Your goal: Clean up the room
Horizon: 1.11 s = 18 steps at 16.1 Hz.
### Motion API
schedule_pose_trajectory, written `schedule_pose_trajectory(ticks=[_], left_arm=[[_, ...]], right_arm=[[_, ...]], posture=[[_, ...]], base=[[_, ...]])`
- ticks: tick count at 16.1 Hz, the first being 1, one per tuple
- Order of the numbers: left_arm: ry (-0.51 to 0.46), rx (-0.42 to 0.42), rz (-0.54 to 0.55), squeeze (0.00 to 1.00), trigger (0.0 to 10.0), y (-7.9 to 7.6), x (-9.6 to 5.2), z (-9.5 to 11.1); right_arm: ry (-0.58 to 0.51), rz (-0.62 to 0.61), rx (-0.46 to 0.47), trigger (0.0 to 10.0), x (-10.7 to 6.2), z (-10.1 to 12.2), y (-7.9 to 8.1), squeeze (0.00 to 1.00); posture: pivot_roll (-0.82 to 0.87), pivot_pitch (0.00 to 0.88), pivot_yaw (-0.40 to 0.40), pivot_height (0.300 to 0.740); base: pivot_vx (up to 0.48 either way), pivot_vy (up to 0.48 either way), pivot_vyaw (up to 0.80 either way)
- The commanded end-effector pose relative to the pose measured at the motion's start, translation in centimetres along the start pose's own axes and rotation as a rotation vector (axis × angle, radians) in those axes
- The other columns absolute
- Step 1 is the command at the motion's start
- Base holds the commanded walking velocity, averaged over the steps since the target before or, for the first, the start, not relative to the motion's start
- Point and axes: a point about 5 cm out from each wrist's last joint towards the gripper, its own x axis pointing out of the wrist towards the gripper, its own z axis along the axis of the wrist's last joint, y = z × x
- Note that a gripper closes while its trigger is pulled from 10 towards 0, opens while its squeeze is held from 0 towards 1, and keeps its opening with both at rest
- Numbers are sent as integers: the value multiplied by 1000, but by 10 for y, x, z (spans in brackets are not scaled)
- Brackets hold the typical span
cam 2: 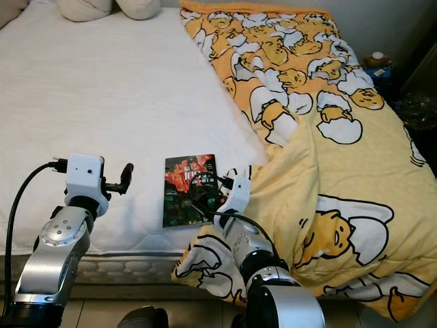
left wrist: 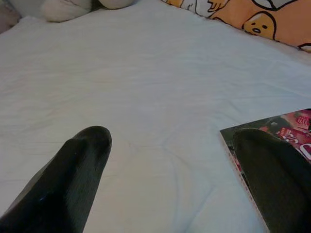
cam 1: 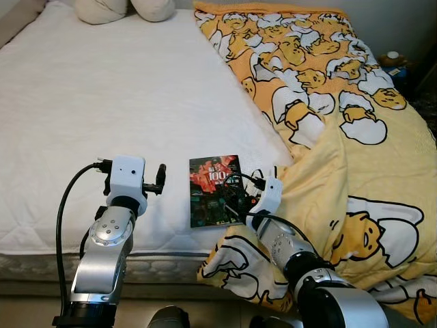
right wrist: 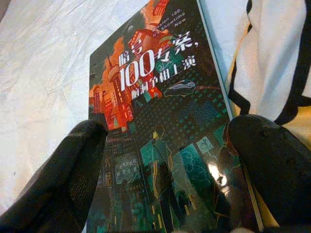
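A dark book [cam 1: 213,188] with a red and teal cover and a white "100" lies flat on the white bed sheet [cam 1: 102,102], near the bed's front edge. My right gripper [right wrist: 170,131] is open and hovers low over the book's near end, one finger [right wrist: 82,160] on each side of the cover; it is at the book's lower right corner [cam 1: 239,199]. My left gripper [left wrist: 170,145] is open over bare sheet, a little left of the book [left wrist: 291,126]. From the head its black finger [cam 1: 161,178] sticks out of the white wrist unit.
A yellow blanket [cam 1: 328,102] printed with cartoon eggs covers the bed's right half and hangs over the front corner beside the book. Pillows [cam 1: 102,8] lie at the head of the bed. A small object [cam 1: 392,58] stands on a stand at the far right.
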Motion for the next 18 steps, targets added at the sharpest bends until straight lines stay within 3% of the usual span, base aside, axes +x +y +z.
schedule_pose_trajectory(ticks=[1, 2, 3, 4, 5, 6, 9, 13, 18], left_arm=[[-13, 8, -10, 0, 10000, -1, -1, 5], [-12, 8, -12, 0, 10000, -1, -1, 5], [-4, 1, -35, 0, 10000, -3, 0, 4], [50, -55, -127, 0, 10000, -13, 1, -1], [172, -127, -310, 0, 10000, -31, -1, -16], [197, -128, -444, 0, 10000, -39, -6, -22], [152, 72, -724, 0, 10000, -58, -30, -30], [101, 162, -835, 0, 10000, -63, -35, -29], [86, 174, -811, 0, 10000, -56, -37, -32]], right_arm=[[42, 2, 44, 10000, 2, -10, 6, 0], [54, -12, 59, 10000, 1, -13, 4, 0], [69, -27, 80, 4941, 0, -17, 2, 0], [83, -27, 98, 0, 0, -20, 2, 0], [89, -15, 94, 0, 0, -22, 4, 0], [89, -4, 80, 0, 1, -21, 6, 0], [74, 12, 93, 0, 2, -17, 9, 0], [48, 41, 125, 0, 4, -14, 14, 0], [-46, 105, 150, 0, 7, 4, 24, 0]], posture=[[230, 114, 10, 740], [229, 116, 12, 740], [230, 117, 16, 740], [232, 118, 19, 740], [232, 117, 23, 740], [227, 117, 29, 740], [223, 114, 39, 740], [219, 117, 51, 740], [210, 119, 58, 740]], base=[[0, 0, 0], [0, 0, 0], [0, 0, 0], [0, 0, 0], [0, 0, 0], [0, 0, 0], [0, 0, 0], [0, 0, 0], [0, 0, 0]])
